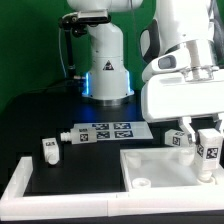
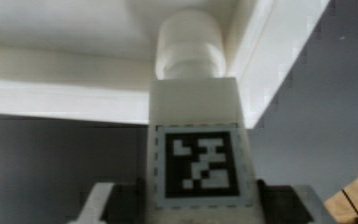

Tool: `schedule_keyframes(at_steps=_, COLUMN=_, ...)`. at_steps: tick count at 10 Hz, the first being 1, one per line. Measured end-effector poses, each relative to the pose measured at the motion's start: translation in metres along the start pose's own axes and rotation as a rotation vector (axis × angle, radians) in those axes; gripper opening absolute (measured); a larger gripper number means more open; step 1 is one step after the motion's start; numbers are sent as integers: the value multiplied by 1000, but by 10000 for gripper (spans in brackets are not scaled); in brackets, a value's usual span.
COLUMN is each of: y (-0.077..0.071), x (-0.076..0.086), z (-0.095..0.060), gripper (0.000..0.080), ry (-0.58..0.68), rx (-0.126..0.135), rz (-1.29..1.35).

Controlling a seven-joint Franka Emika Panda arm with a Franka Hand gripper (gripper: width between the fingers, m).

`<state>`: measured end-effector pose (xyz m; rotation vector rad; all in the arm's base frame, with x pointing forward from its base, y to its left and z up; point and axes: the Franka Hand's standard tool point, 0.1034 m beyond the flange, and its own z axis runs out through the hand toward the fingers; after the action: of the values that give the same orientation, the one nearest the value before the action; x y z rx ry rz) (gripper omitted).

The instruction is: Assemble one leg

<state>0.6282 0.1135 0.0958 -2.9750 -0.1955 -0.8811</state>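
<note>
My gripper (image 1: 206, 140) is shut on a leg (image 1: 209, 156), a stubby white peg with a black-and-white tag, at the exterior view's right. It holds the leg over the right part of the square white panel (image 1: 160, 168). In the wrist view the leg (image 2: 202, 110) sits between my fingers (image 2: 108, 205) with its tag facing the camera. Its rounded end points at the panel's corner. Whether the end touches the panel cannot be told.
Another leg (image 1: 180, 138) lies at the panel's far edge. Two more legs (image 1: 49, 148) (image 1: 66, 138) lie at the exterior view's left. The marker board (image 1: 105, 131) lies in front of the robot base (image 1: 105, 75). A white border rail (image 1: 18, 183) runs along the front left.
</note>
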Motion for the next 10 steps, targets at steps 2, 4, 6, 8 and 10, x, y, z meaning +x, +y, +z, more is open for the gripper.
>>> schedule_keyframes(at_steps=2, y=-2, x=-2, z=6, gripper=287, ry=-3, rx=-1, rz=7)
schedule_keyframes(at_steps=4, y=-1, x=1, z=8, gripper=287, ry=19, rx=-3, rz=11)
schedule_keyframes(at_steps=6, y=-1, x=-1, z=8, gripper=287, ry=46, rx=-7, rz=12)
schedule_keyframes(at_steps=8, y=1, x=-8, z=10, gripper=287, ry=39, rx=-10, rz=-3)
schedule_keyframes(at_steps=10, y=1, x=-10, z=11, gripper=287, ry=18, rx=-10, rz=-14)
